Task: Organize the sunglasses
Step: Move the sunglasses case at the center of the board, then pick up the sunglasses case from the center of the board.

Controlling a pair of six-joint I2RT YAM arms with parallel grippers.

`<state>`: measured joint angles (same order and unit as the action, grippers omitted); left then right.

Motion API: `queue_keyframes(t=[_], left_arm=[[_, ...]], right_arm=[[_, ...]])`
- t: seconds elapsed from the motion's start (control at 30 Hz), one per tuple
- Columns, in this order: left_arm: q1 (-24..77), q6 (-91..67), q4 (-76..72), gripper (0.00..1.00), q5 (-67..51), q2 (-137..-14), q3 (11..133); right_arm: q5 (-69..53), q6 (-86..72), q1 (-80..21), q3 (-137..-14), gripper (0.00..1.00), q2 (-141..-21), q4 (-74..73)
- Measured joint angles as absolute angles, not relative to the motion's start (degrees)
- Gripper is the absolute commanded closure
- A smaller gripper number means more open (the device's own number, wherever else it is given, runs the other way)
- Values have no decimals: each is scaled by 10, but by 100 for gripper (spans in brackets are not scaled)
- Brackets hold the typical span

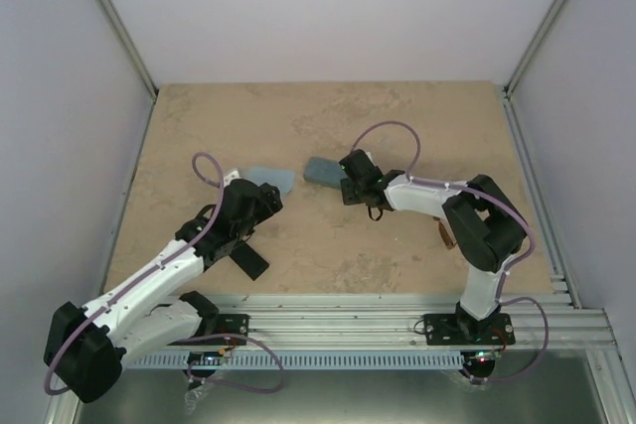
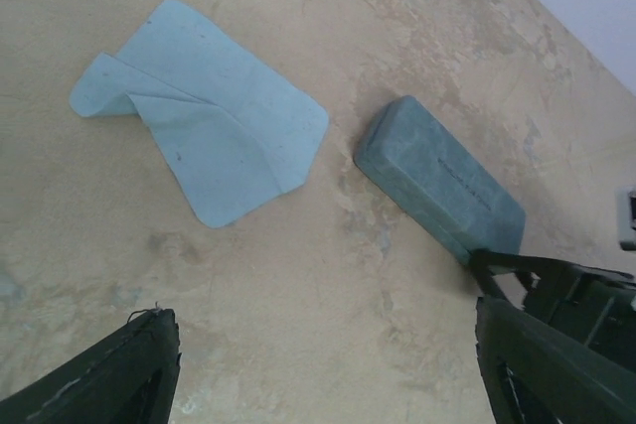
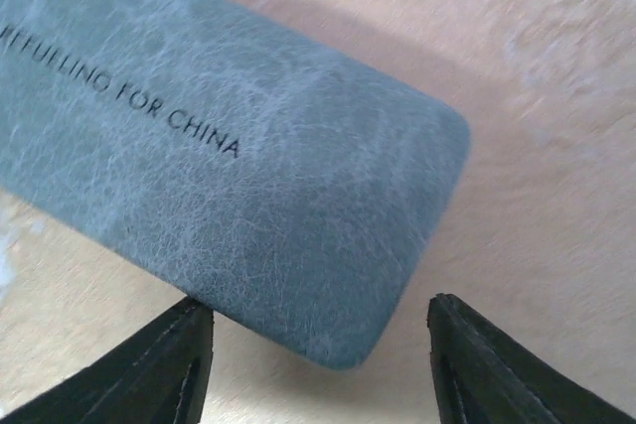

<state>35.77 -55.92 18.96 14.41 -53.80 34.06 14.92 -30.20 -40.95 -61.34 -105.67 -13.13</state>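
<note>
My right gripper [image 3: 318,354] is open, its fingertips [image 3: 164,364] on either side of the near end of a grey-blue case [image 3: 229,166] that lies on the table. In the top view this gripper [image 1: 345,178] is at the case's [image 1: 322,172] right end. My left gripper [image 2: 323,374] is open and empty above bare table, short of a light-blue cloth [image 2: 214,111] and the same case [image 2: 437,176]. In the top view it [image 1: 268,196] is just below the cloth [image 1: 270,179]. A small brown piece [image 1: 447,235] shows beside the right arm, perhaps the brown sunglasses, mostly hidden. The black sunglasses are not clearly visible.
An oblong black case [image 1: 250,263] lies under the left arm near the front rail [image 1: 338,310]. The right gripper's black body [image 2: 586,305] shows at the right edge of the left wrist view. White walls enclose the table on three sides.
</note>
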Motion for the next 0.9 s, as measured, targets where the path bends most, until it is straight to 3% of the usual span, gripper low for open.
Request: queue_keyframes(t=[0.13,0.2,0.5,0.7,0.9], left_arm=[[327,-553,194,16,130,-542,341],[314,-550,205,16,128,-542,345],[300,-540,272,15,185,-497,433],[299,-534,313,13,249,-434,499],[299,-525,342,13,284,-403,527]], right_arm=[[166,-287,-401,-622,17,-1052,-132],[169,-277,-407,-614,14,-1035,-134],[138,-257,-547,-590,13,-935,-130],[92,-240,-688,-653,13,-1021,-103],[80,-224,-752,-726,13,-1119,-86]])
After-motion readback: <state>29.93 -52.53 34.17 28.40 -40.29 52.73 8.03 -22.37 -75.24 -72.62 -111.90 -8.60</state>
